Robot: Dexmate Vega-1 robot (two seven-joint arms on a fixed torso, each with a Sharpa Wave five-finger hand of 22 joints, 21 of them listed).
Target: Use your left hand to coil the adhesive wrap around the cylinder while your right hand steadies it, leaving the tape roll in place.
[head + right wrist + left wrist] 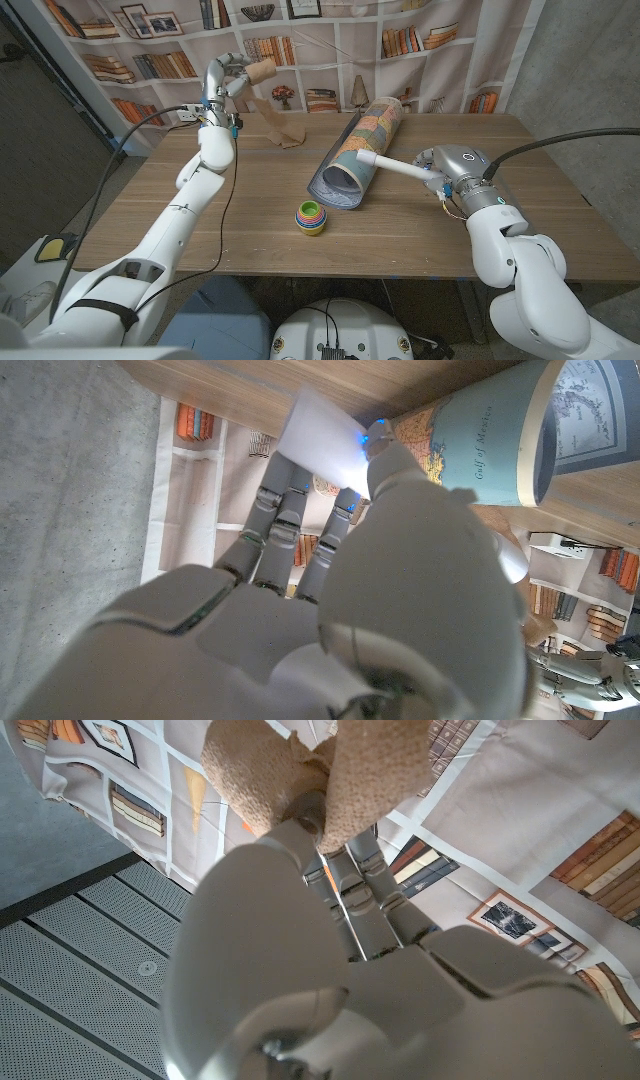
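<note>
Wooden table before a backdrop printed with bookshelves, seen from the head camera. The cylinder, a long tube covered in a map print, lies on its side across the middle of the table, its open end toward the robot and its far end near the backdrop; the right wrist view shows the printed words on its pale blue rim. The right hand is at the cylinder's near right side, its fingers closed on a white pipe reaching toward the tube wall close to the open end; whether the pipe touches it cannot be told. The left hand is raised well above the far left of the table, grasping the tape roll, a tan roll of adhesive wrap; the left wrist view shows the fingers closed against it. A loose strip of wrap hangs from the roll down to the tabletop, its end lying left of the cylinder and apart from it. A small stack of coloured cups stands near the cylinder's open end.
</note>
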